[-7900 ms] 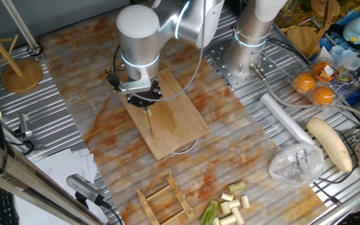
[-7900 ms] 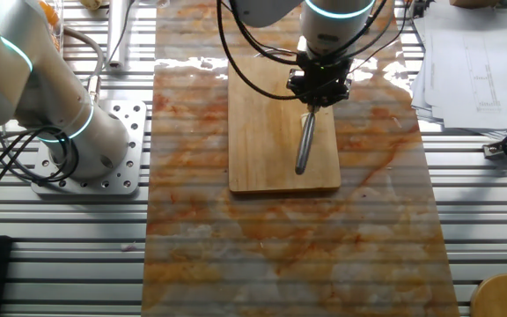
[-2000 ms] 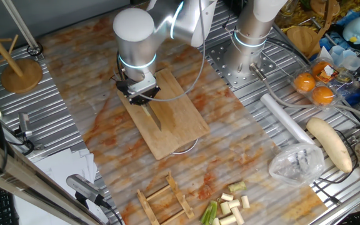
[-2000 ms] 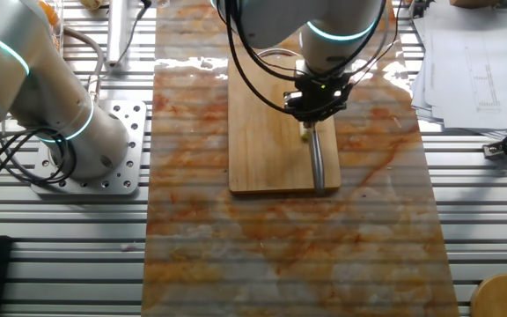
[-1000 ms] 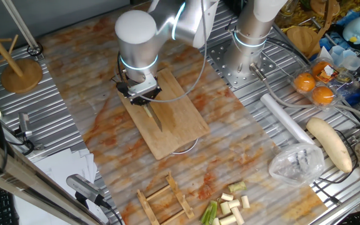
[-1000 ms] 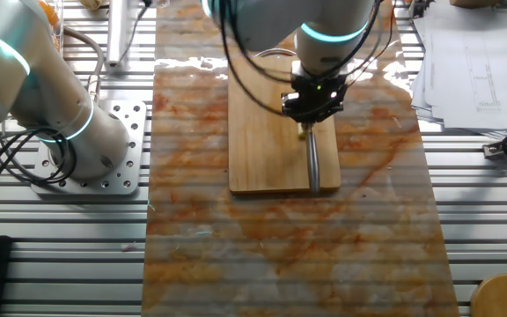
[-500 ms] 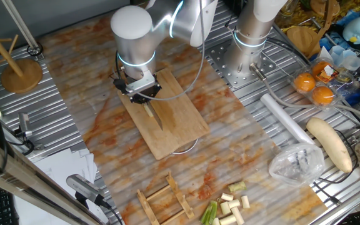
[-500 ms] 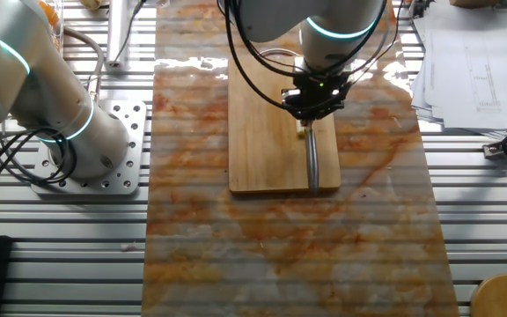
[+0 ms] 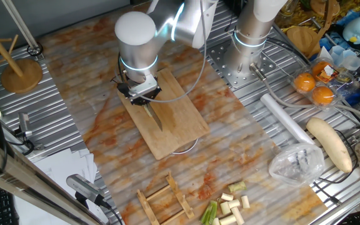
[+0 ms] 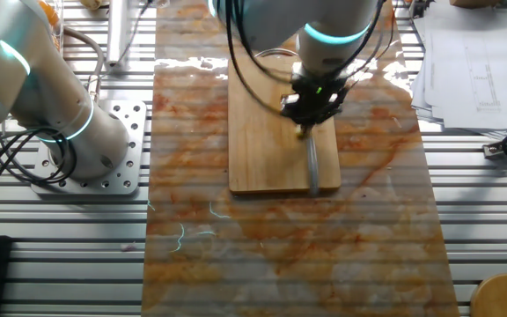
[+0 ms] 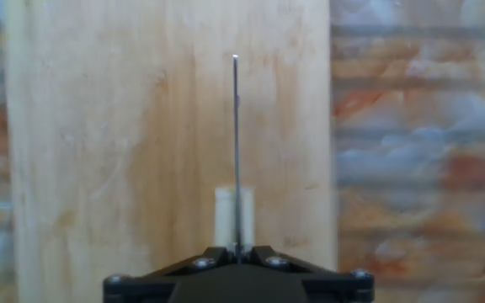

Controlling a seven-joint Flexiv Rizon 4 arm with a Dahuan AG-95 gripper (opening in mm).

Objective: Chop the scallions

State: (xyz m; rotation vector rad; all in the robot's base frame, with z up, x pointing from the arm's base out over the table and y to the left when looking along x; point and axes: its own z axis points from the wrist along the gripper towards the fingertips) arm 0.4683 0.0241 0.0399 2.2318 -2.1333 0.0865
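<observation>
One fixed view: gripper (image 9: 144,95) w/ knife (image 9: 155,115) nudged back right vs. half a sec ago, over cutting board (image 9: 180,125).

Other fixed view: blade lower on board, mid-chop.

Hand view: fingers clamped on knife; blade edge-on across pale scallion (image 11: 234,212) piece, prob. slicing it now. Spare scallions at tabletop edge.

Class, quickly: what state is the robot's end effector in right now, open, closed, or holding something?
End effector: closed on the knife, whose blade is edge-down over a scallion piece on the cutting board.
</observation>
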